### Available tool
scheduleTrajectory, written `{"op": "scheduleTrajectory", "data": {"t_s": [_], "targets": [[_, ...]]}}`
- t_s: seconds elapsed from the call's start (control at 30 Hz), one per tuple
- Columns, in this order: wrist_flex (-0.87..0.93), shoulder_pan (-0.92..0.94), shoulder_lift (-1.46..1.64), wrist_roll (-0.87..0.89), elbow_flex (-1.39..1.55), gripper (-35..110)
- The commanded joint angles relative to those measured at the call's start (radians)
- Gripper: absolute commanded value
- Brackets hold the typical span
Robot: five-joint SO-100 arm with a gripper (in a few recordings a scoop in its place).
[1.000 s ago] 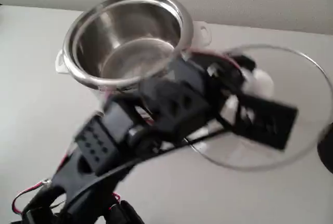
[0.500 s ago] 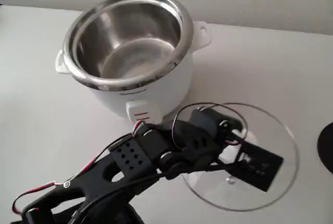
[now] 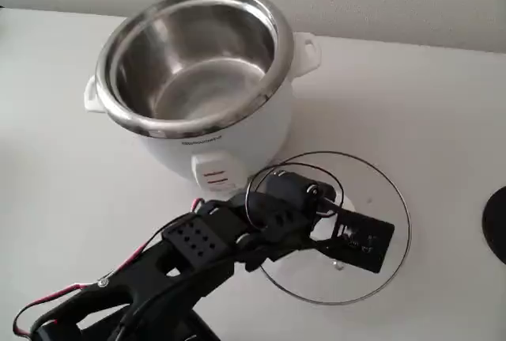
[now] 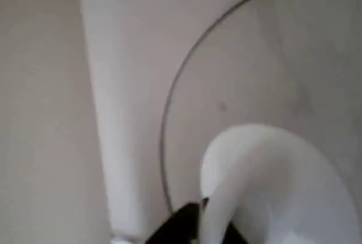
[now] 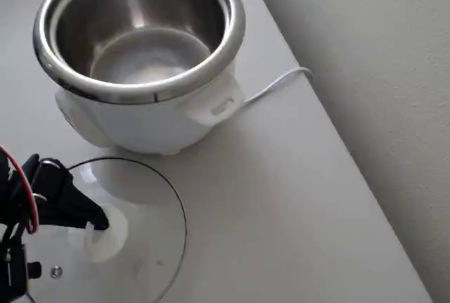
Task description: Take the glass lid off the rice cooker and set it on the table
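Your pincer [image 3: 338,229] is sitting low over the glass lid [image 3: 378,266], clamping its white knob [image 5: 105,233] between the fingers. The lid is lying flat on the table [image 3: 411,104] under the pincer, off the rice cooker [image 3: 198,80], which is standing open just behind and right of your pincer in the fixed view.

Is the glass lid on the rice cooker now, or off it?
Off. The glass lid lies on the table beside the rice cooker, whose steel pot is uncovered.
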Motion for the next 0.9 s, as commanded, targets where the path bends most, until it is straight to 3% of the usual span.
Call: {"op": "scheduleTrajectory", "data": {"t_s": [0.0, 0.63, 0.87], "targets": [[-0.123, 0.009, -0.025, -0.014, -0.032, 0], [-0.118, 0.04, -0.161, -0.015, -0.023, 8], [0.049, 0.061, -0.067, -0.018, -0.023, 10]]}}
